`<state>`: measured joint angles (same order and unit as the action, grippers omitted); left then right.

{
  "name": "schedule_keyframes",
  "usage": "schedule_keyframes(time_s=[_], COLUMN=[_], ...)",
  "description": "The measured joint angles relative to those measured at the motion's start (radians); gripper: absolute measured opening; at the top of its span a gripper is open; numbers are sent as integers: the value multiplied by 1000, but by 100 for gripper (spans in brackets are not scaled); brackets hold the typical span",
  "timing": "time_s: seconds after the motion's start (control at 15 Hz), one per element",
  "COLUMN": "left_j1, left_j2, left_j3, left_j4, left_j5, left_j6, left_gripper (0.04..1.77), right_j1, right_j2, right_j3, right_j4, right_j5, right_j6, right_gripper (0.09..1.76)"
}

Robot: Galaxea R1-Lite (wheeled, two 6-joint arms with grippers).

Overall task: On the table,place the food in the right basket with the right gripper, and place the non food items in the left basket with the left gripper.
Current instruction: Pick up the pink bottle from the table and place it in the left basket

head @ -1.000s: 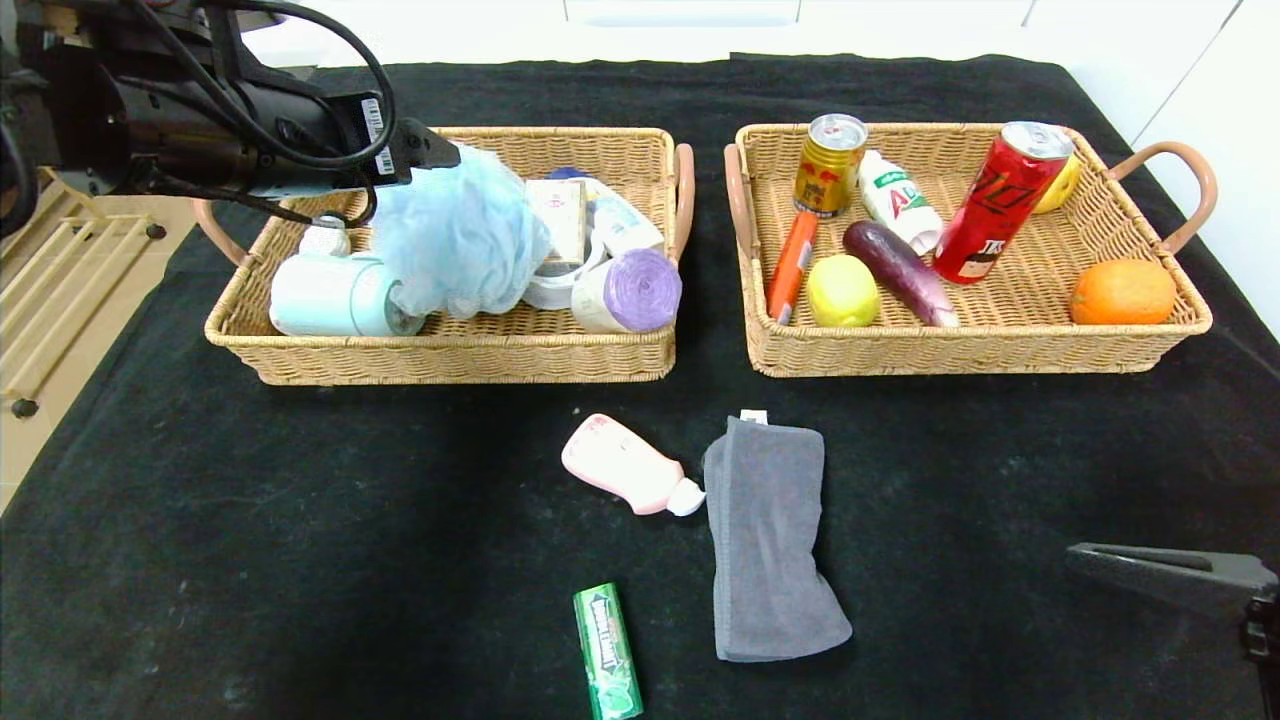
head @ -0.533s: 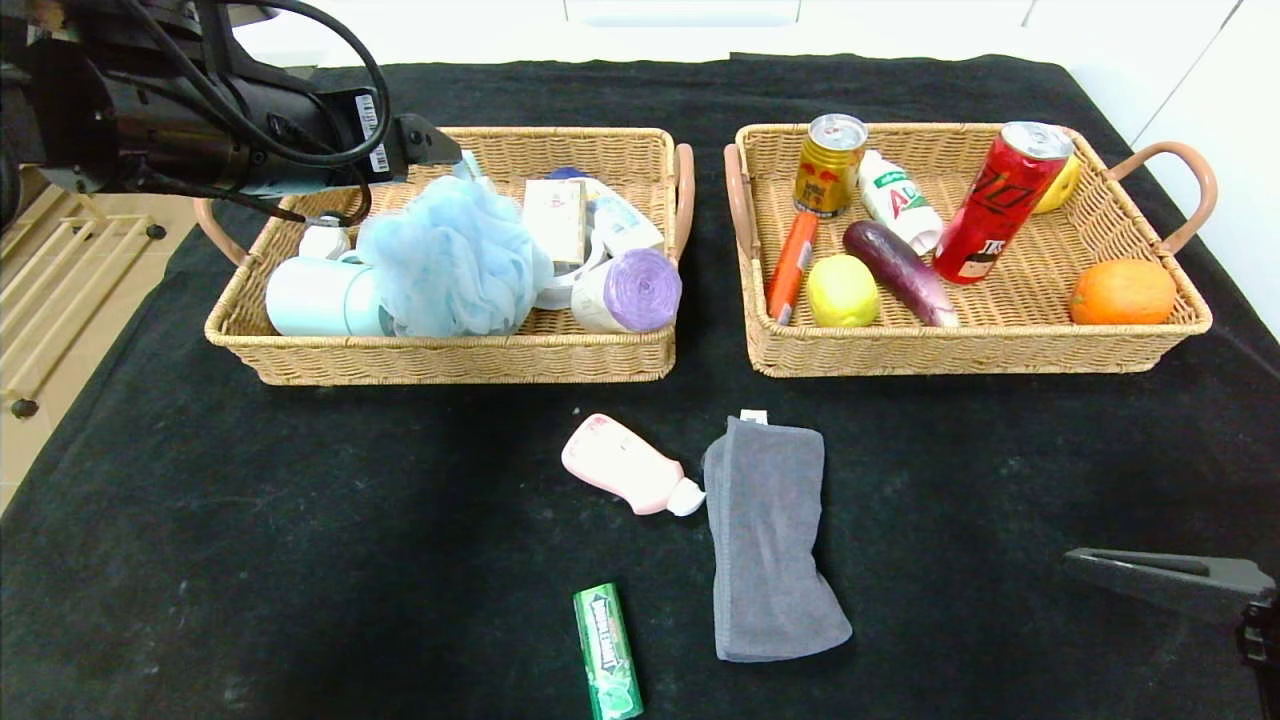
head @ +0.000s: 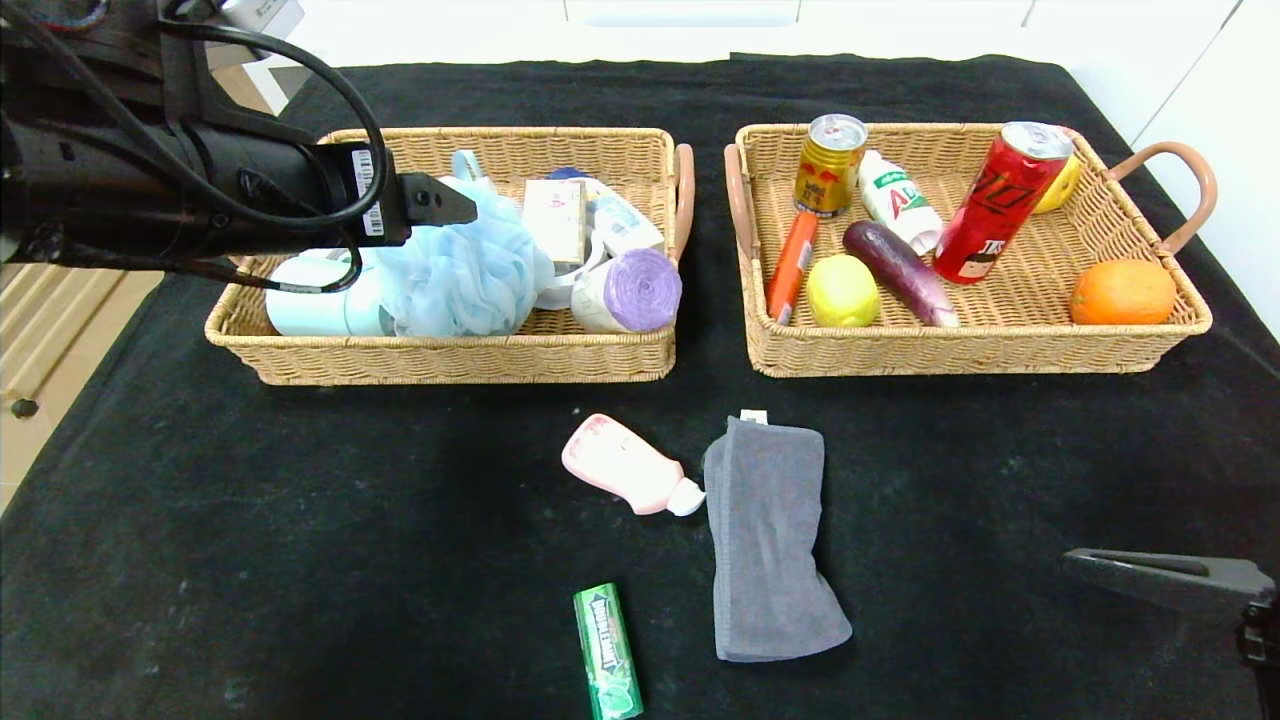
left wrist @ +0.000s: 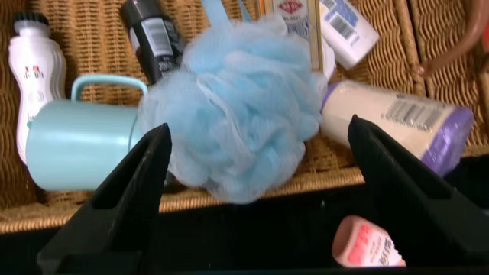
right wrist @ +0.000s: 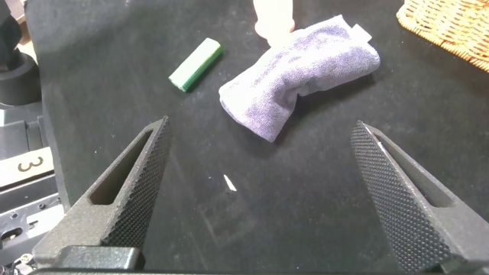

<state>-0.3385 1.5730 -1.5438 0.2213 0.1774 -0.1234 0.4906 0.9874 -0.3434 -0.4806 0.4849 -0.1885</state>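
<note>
Resting in the left basket [head: 450, 350], the blue bath pouf [head: 465, 270] sits just below the left gripper [left wrist: 256, 195], whose jaws stand wide apart with nothing between them. The left arm reaches in level over the basket's left side, hiding part of the mint cup [head: 310, 305]. The right gripper [right wrist: 263, 191], spread empty, hangs low near the grey towel [head: 770, 540], pink bottle [head: 625, 478] and gum pack [head: 607, 650] on the table [head: 300, 520].

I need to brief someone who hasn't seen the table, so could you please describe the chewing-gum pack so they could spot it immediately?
On the black table, look at the near edge, in front of the two wicker baskets. The chewing-gum pack lies there alone, left of the grey towel. It is the only small green stick-shaped pack.
</note>
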Motion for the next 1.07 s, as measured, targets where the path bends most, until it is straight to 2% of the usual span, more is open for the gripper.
schedule_keyframes(time_s=[0.47,1.07], left_j1=[-114,-351], left_j2=[-124,-56], left_j3=[194,363], left_j4=[3,4], left_j5=[64,180], left_j6=[-5,-111], left_gripper=[170,171], right_j1=[0,0], right_j2=[10,18], right_j3=[3,4], right_j4=[0,-5], right_j5=[0,-1], right_j6=[0,0], right_gripper=[171,171])
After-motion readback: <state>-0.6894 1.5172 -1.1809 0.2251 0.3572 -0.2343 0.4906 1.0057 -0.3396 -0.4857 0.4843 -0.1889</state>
